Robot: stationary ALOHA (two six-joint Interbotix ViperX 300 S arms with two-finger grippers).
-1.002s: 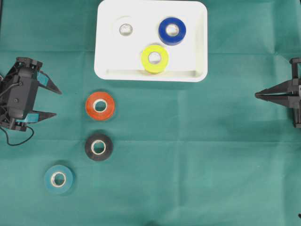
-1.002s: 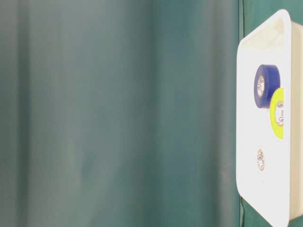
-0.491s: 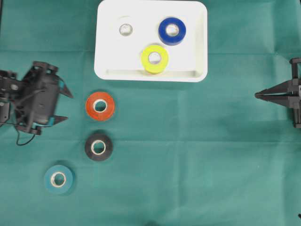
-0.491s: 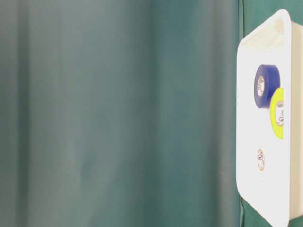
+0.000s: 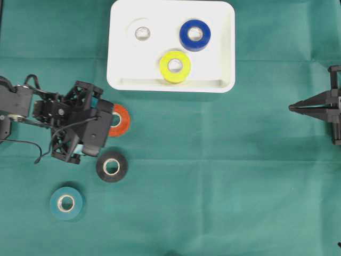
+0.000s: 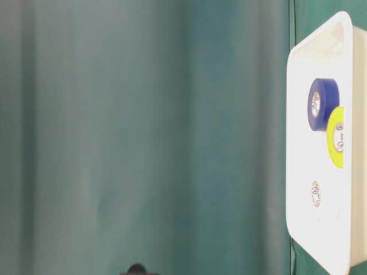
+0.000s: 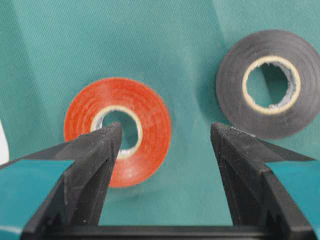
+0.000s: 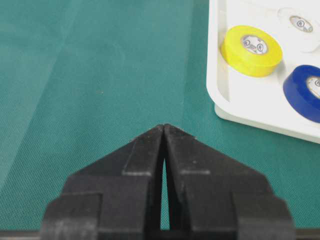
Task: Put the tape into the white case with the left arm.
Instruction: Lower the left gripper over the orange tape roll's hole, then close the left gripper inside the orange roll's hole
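An orange tape roll [image 5: 122,120] lies flat on the green cloth below the white case [image 5: 221,53]; the left arm hides its left side from above. My left gripper [image 7: 167,132] is open over it. One fingertip [image 7: 107,137] stands in front of the orange roll's [image 7: 150,117] hole, the other [image 7: 225,137] over cloth between it and a black roll [image 7: 232,85]. Nothing is gripped. My right gripper [image 5: 292,108] rests shut and empty at the right edge.
The case holds a white roll [image 5: 141,33], a blue roll [image 5: 195,35] and a yellow roll [image 5: 175,66]. The black roll [image 5: 111,166] and a teal roll [image 5: 66,202] lie on the cloth below the orange one. The case rim [image 8: 225,100] shows in the right wrist view.
My left arm has swung in from the left edge to the right and tipped down over the orange roll, jaws still open. The right arm and all rolls have not moved.
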